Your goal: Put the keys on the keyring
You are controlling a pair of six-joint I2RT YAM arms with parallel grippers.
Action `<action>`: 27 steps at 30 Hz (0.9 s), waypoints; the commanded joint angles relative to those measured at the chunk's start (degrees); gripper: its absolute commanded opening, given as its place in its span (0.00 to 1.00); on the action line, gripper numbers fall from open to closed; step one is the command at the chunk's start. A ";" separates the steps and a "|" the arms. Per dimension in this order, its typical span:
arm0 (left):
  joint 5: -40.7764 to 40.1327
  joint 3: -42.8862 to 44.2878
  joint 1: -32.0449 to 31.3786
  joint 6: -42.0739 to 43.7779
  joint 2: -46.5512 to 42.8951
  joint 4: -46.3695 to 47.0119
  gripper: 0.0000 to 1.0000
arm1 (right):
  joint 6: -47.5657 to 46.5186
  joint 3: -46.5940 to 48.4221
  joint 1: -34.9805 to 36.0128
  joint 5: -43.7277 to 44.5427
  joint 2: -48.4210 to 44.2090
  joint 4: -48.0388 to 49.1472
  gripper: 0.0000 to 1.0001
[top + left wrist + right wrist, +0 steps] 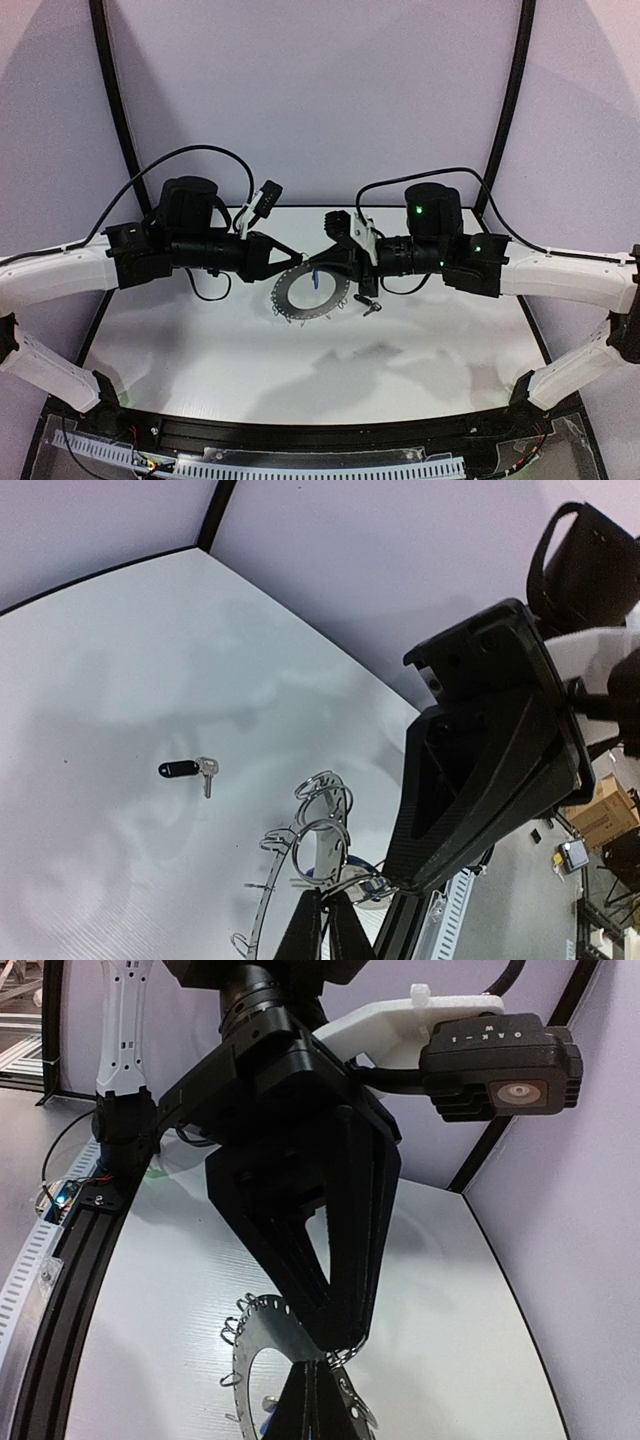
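Observation:
The keyring (290,300) is a flat grey disc with wire loops round its rim, held up above mid-table. My left gripper (297,258) comes in from the left, shut, its tip pinching a wire loop at the disc's far rim (343,1348). My right gripper (322,263) faces it from the right, also shut. Its tip (405,883) touches a loop; whether it pinches it I cannot tell. The blue key (314,279) hangs in the air, seen through the disc's hole below both tips (359,866). The black key (371,306) lies flat just right of the disc (180,769).
Both white arms reach inward over the white table (200,350). A black rail with a white cable duct (300,462) runs along the near edge. Black frame posts (112,90) and purple walls close the back. A cardboard box (605,812) sits off the table.

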 commanded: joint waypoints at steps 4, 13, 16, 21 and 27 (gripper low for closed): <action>-6.00 4.66 0.71 -5.61 -2.28 -1.94 0.01 | -1.17 -4.80 1.54 -0.14 1.74 8.89 0.00; -6.59 7.35 0.71 -7.13 -2.33 -6.38 0.01 | -2.77 -8.71 2.32 0.11 4.20 20.62 0.00; -6.58 8.14 0.71 -7.08 -1.84 -8.22 0.01 | -2.84 -8.34 2.50 -0.13 4.92 21.71 0.00; -5.03 11.42 0.71 -7.23 1.84 -12.90 0.01 | -3.25 -6.07 2.90 -0.24 6.57 22.73 0.00; -4.39 11.92 0.71 -7.63 2.35 -13.79 0.01 | -3.61 -3.15 3.13 4.74 8.48 20.65 0.00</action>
